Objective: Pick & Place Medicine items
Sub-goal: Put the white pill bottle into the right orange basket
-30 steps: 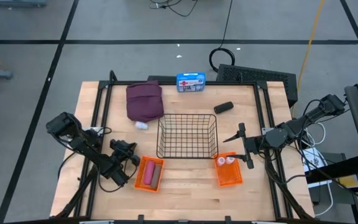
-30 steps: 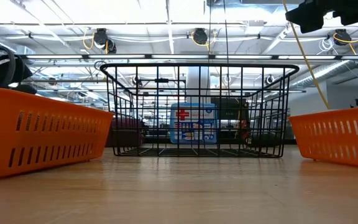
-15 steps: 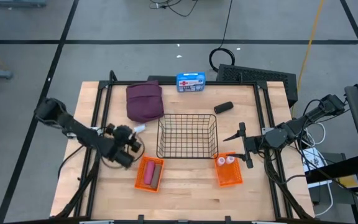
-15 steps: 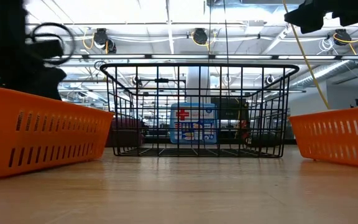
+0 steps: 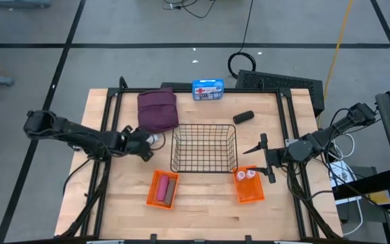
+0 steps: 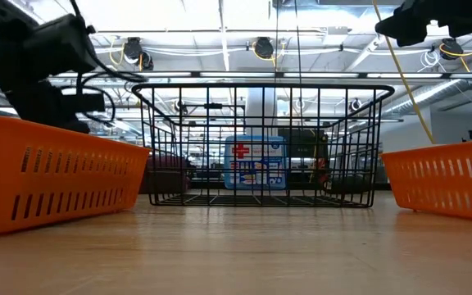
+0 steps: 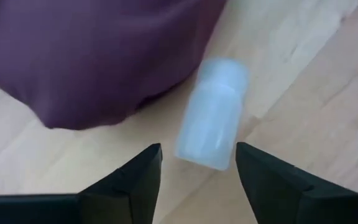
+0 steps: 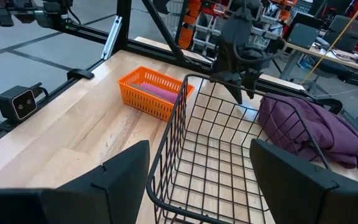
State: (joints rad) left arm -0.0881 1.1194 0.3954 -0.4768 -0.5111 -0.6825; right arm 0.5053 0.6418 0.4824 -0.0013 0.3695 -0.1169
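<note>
A white bottle (image 7: 211, 115) lies on its side on the wood, beside the near edge of the maroon pouch (image 7: 92, 56). My left gripper (image 7: 197, 148) hangs open just short of the bottle (image 5: 154, 138), fingers slanting down, touching nothing. The pouch (image 5: 158, 110) lies at the far left. A pink cylinder (image 5: 162, 188) lies in the left orange basket (image 5: 152, 196). Two white bottles (image 5: 244, 175) stand in the right orange basket (image 5: 250, 194). A dark-grey oblong piece (image 5: 243, 116) lies at the far right. My right gripper (image 5: 265, 161) waits open beside the wire basket.
A black wire basket (image 5: 204, 148) stands mid-table between the arms, close to the right of my left gripper. A blue first-aid box (image 5: 208, 89) stands at the far edge. Bare wood lies along the near edge in front of the orange baskets.
My left gripper has moved from beside the left orange basket toward the table's far edge and a little right, up to the white bottle next to the pouch, turning about as it went. My right arm has kept still.
</note>
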